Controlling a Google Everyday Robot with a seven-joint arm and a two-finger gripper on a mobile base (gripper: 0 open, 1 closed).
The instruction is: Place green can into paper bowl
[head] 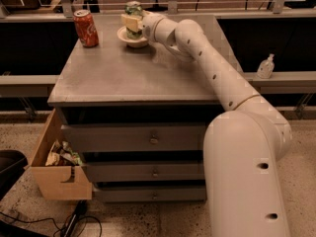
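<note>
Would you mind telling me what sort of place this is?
Probably an office or lab: a drawer cabinet, a sanitizer bottle. The gripper is releasing the green can at the bowl.
</note>
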